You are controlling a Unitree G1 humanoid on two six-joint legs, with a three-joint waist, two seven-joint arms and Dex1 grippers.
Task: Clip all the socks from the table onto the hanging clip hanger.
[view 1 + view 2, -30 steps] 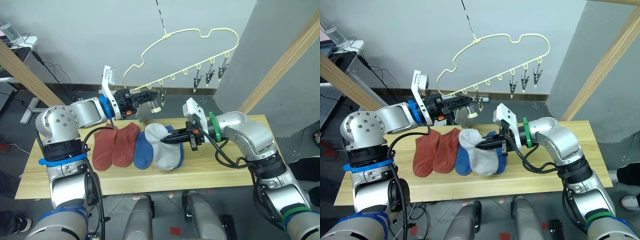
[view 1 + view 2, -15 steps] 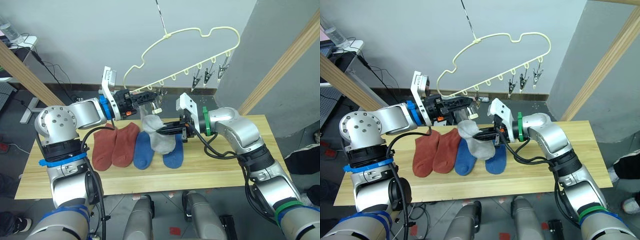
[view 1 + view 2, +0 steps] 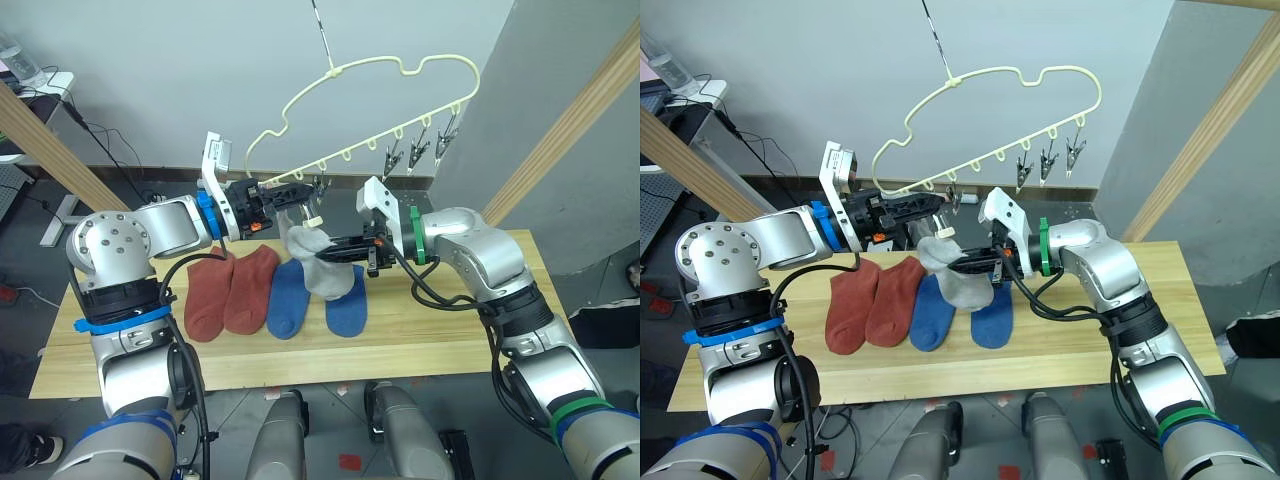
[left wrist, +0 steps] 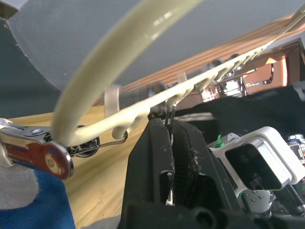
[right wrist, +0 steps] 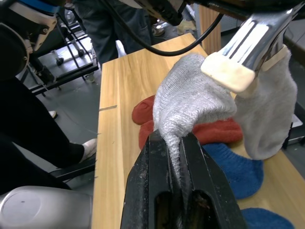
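The pale yellow clip hanger (image 3: 400, 70) hangs on its hook above the table (image 3: 450, 330). My left gripper (image 3: 303, 190) is shut on one of its metal clips (image 4: 169, 112) at the hanger's left end. My right gripper (image 3: 335, 243) is shut on a light grey sock (image 3: 322, 268), held above the table just under that clip. In the right wrist view a second grey sock (image 5: 267, 114) hangs beside it at a cream-tipped clip (image 5: 228, 71). Two rust-red socks (image 3: 228, 290) and two blue socks (image 3: 285, 300) (image 3: 347, 302) lie flat on the table.
Three free clips (image 3: 420, 150) hang at the hanger's right end. Slanted wooden poles stand at the left (image 3: 50, 140) and right (image 3: 570, 120). A person's legs (image 5: 28, 138) show beyond the table's end in the right wrist view.
My right gripper has moved the raised grey sock toward the clip held by my left gripper, uncovering the second blue sock. The left gripper has stayed at the clip.
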